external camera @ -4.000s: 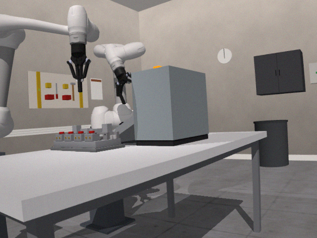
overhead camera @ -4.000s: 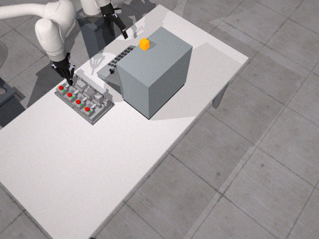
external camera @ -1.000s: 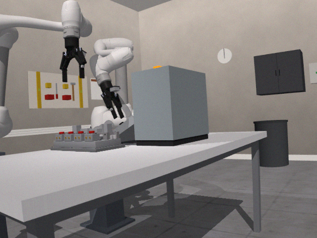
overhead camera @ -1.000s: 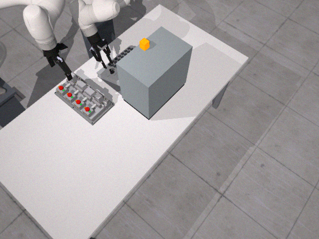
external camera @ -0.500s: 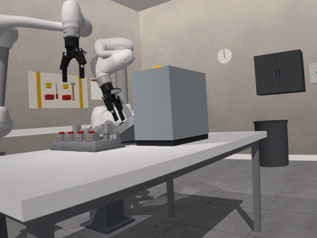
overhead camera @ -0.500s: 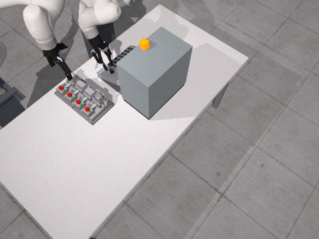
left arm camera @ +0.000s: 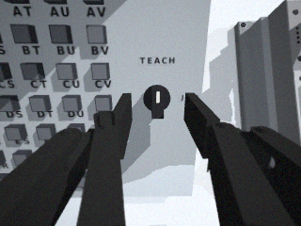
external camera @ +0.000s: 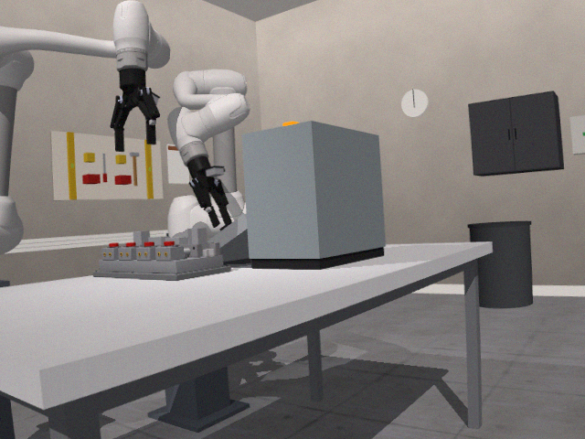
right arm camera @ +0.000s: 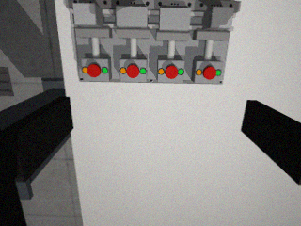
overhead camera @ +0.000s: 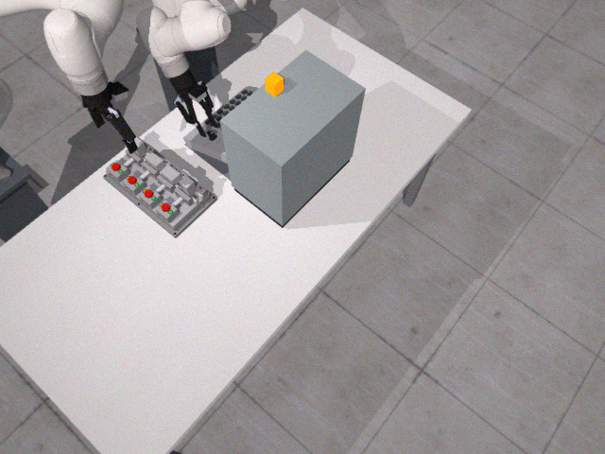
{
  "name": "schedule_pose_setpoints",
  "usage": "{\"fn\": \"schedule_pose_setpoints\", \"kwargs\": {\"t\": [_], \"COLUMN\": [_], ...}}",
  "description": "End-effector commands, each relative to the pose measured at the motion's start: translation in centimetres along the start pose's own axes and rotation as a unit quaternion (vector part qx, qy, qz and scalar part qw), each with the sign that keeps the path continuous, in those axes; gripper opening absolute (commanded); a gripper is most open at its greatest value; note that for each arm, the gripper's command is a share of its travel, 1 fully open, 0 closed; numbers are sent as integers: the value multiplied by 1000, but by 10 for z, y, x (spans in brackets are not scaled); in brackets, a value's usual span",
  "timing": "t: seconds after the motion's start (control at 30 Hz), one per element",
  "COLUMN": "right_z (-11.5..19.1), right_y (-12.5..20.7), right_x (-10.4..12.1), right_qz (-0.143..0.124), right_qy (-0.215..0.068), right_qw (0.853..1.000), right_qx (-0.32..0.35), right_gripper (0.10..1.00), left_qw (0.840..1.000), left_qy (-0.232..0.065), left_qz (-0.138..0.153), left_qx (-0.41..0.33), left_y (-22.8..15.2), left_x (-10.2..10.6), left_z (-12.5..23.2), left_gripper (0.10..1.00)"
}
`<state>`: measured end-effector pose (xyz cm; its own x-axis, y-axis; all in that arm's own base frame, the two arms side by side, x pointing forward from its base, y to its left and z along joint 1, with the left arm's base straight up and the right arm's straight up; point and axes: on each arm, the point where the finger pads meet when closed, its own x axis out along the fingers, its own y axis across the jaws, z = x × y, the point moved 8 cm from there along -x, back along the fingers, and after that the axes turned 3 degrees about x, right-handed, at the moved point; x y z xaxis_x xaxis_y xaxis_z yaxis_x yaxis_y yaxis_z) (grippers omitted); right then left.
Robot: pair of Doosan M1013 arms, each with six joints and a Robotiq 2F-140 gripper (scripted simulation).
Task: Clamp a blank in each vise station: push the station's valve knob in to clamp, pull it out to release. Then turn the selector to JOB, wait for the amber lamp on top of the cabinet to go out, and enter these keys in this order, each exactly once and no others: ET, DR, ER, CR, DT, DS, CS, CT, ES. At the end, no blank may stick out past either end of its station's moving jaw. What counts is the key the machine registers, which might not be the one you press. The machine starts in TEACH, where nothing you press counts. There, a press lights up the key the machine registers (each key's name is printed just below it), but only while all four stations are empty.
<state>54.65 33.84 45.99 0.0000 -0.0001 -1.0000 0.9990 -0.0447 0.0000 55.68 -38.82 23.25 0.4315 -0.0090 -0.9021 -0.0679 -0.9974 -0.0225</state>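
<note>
narrowed, empty left hand (overhead camera: 209, 130) (external camera: 221, 227) (left arm camera: 158, 100) by the selector (overhead camera: 211, 135) (left arm camera: 151, 96), wide, empty right hand (overhead camera: 130, 147) (external camera: 135, 146) (right arm camera: 157, 114) near the red-knobbed vise stations (overhead camera: 169, 174) (external camera: 158, 268) (right arm camera: 133, 34)
</note>
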Motion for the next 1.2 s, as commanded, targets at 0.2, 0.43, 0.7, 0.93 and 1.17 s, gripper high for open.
{"fn": "schedule_pose_setpoints", "kwargs": {"t": [0.2, 0.43, 0.7, 0.93, 1.17], "right_z": [0, 0, 0, 0, 0], "right_y": [0, 0, 0, 0, 0], "right_x": [-1, -1, -1, -1, -1], "right_qz": [1, 1, 1, 1, 1], "right_qy": [1, 1, 1, 1, 1], "right_qw": [1000, 1000, 1000, 1000, 1000], "right_qx": [0, 0, 0, 0, 0], "right_gripper": [1000, 1000, 1000, 1000, 1000], "left_qw": [1000, 1000, 1000, 1000, 1000], "left_qy": [1, 1, 1, 1, 1], "left_qz": [0, 0, 0, 0, 0], "left_qx": [0, 0, 0, 0, 0], "left_y": [0, 0, 0, 0, 0], "left_x": [6, 19, 22, 22, 22], "left_z": [-1, -1, -1, -1, -1], "left_gripper": [399, 399, 399, 99, 99]}}
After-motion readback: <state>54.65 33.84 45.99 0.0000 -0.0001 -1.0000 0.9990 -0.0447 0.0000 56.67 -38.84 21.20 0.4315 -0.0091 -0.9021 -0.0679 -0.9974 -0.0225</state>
